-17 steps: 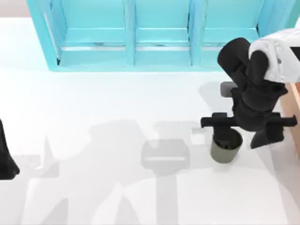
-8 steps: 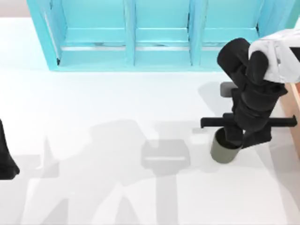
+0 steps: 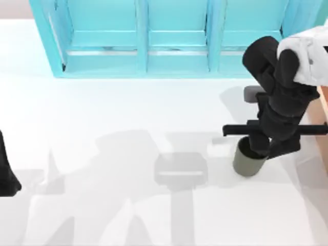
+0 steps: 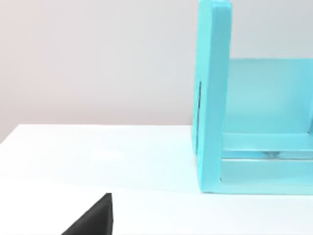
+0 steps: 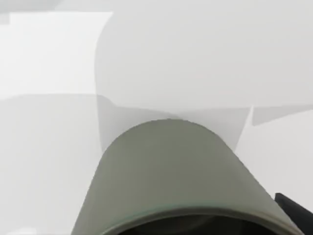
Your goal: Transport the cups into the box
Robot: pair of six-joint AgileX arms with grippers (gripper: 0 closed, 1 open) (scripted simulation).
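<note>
Right jaws: closed on the rim of the olive-grey cup (image 3: 249, 163), one finger seemingly inside the mouth and one outside, as far as the top view lets me judge.
Right gripper (image 3: 266, 150): at the desk's right side, pointing down over the cup, black crossbar spanning just above the cup's mouth.
Olive-grey cup: upright, mouth up, near the right edge of the white desk (image 3: 102, 113); whether its base touches the desk or hangs just above it, I cannot tell. In the right wrist view the tapered wall (image 5: 171, 171) sits very close to the camera, with a dark fingertip (image 5: 296, 210) just beside its rim.
Box (image 3: 323, 110): tan wall showing as a thin strip at the far right edge of the top view, partly behind the right arm; cup lies outside it, near to its left.
Left jaws: cannot tell whether apart or together.
Left gripper (image 3: 7, 171): parked at the desk's left edge, a black shape low in the top view; a black corner of it (image 4: 95, 220) appears in the left wrist view.
Shelf unit (image 3: 169, 38): turquoise, three compartments, along the far side of the desk; its end panel (image 4: 212, 98) stands ahead in the left wrist view.
Shadows: grey arm shadows across the middle of the desk.
</note>
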